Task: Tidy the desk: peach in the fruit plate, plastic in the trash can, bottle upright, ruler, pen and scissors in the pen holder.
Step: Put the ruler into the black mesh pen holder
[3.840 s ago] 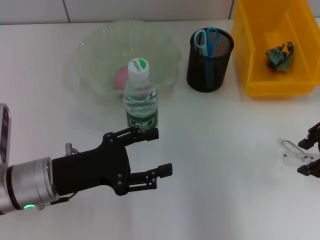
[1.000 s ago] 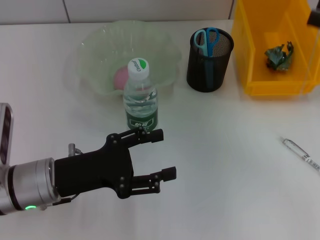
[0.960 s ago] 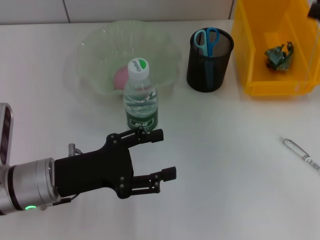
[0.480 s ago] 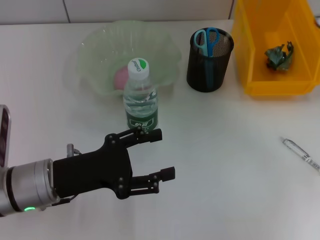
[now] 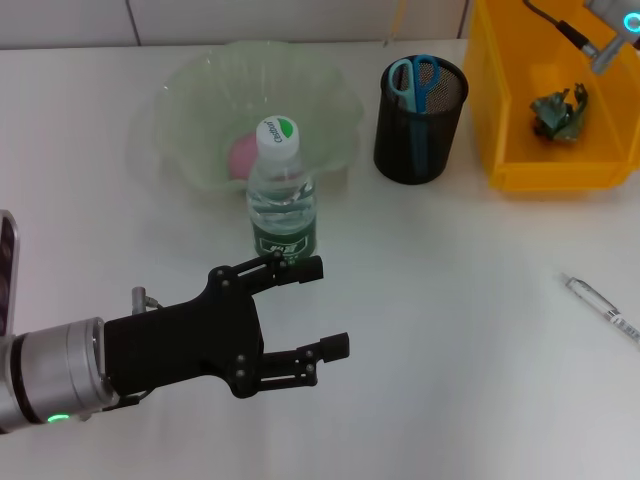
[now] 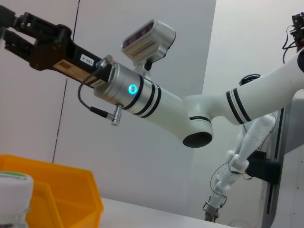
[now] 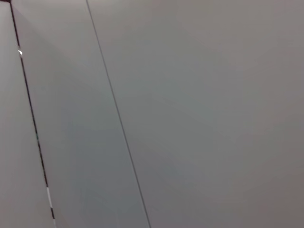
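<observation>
A pink peach (image 5: pixel 241 155) lies in the pale green fruit plate (image 5: pixel 190 90). In front of the plate the bottle (image 5: pixel 282 200) stands upright, white cap on top. The black mesh pen holder (image 5: pixel 420 125) holds blue-handled scissors (image 5: pixel 415 80). Crumpled green plastic (image 5: pixel 558 112) rests in the yellow trash can (image 5: pixel 520 170). A pen (image 5: pixel 603 308) lies on the table at the right edge. My left gripper (image 5: pixel 325 306) hovers open just in front of the bottle, holding nothing. High above the trash can, the right gripper (image 6: pixel 14 29) appears in the left wrist view. The ruler is held in the right gripper.
My right arm's silver wrist (image 5: pixel 612 18) pokes in at the top right corner over the trash can. The right wrist view faces only a grey wall (image 7: pixel 190 114). White table (image 5: pixel 460 300) stretches between the bottle and the pen.
The right gripper left the table near the pen and rose away; its wrist now shows above the trash can. A clear ruler beside the pen is gone from the table. The left arm barely moved.
</observation>
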`<state>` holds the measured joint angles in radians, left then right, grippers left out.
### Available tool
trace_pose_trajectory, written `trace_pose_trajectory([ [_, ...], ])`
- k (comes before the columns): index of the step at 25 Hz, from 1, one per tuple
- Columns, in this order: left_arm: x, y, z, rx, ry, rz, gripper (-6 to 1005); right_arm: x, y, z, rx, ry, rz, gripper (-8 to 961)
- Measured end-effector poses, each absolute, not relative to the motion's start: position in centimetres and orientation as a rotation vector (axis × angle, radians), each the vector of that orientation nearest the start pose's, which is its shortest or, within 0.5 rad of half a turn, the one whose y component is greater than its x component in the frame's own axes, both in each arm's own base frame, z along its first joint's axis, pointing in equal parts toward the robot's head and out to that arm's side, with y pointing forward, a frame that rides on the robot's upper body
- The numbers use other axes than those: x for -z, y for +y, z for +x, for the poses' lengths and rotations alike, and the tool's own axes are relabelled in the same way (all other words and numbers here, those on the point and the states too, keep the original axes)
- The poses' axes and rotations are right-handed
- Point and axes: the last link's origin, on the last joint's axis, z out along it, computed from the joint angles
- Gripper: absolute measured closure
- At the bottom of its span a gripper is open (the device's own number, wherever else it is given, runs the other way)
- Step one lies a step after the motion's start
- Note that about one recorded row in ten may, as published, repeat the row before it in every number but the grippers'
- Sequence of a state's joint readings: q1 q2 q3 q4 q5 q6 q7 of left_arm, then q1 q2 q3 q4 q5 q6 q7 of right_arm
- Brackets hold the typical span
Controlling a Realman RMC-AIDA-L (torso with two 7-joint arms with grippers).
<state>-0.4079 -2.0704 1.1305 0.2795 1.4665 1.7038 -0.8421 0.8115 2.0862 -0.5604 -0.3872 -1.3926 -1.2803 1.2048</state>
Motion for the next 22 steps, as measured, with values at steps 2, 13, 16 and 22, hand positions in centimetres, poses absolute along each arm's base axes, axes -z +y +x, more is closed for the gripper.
trace_pose_trajectory([
  [2, 5.5, 24.4, -25.9, 1.172, -0.333, -2.736, 172, -2.5, 43.6, 16.8, -1.297, 0.566, -2.101, 566],
  [13, 5.5, 24.3, -26.2, 1.153, -0.31, -2.729, 172, -1.7, 43.4, 18.7, -1.226, 0.619, -2.069, 563],
  [16, 5.5, 24.3, -26.2, 1.15, -0.309, -2.73, 172, -1.7, 43.2, 19.2, -1.224, 0.641, -2.063, 563],
  [22, 5.6, 24.2, -26.3, 1.146, -0.302, -2.727, 172, -1.1, 42.6, 20.1, -1.209, 0.694, -2.078, 561],
])
